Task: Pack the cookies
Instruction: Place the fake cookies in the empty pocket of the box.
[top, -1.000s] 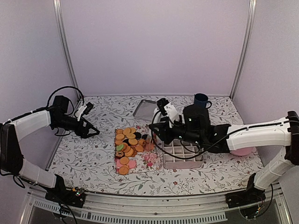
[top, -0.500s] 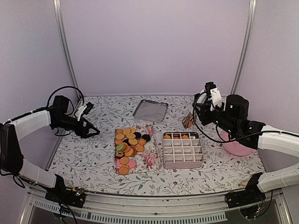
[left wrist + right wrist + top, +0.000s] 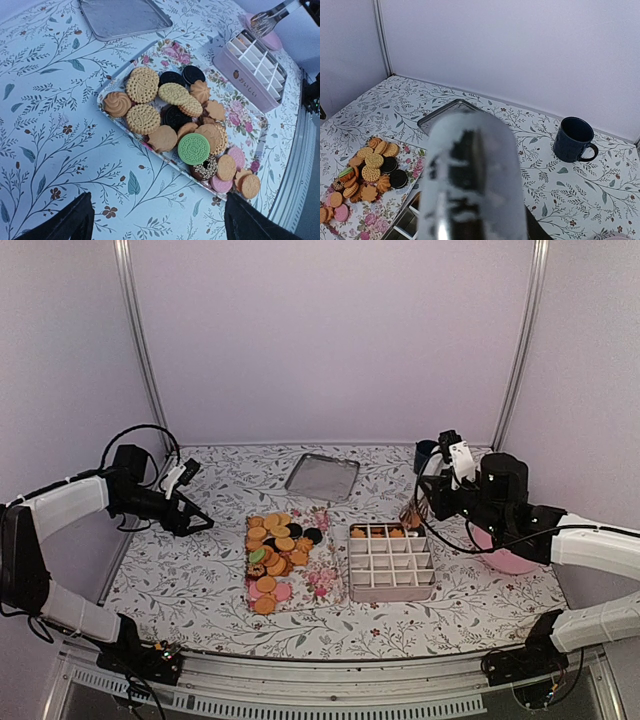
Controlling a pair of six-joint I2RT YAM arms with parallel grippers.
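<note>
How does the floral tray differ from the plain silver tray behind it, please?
The floral tray carries a heap of cookies; the silver tray holds nothing. The floral tray is printed with pink flowers, the silver tray is plain metal. The floral tray lies beside the divided box, the silver tray farther back. Both are shallow rectangles lying flat.

White-shelled arms (image 3: 70, 502) with black joints, seemingly black looping cables (image 3: 135, 432).

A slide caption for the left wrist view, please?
Assorted cookies piled on a floral tray, with a pink divided box beside it.
</note>
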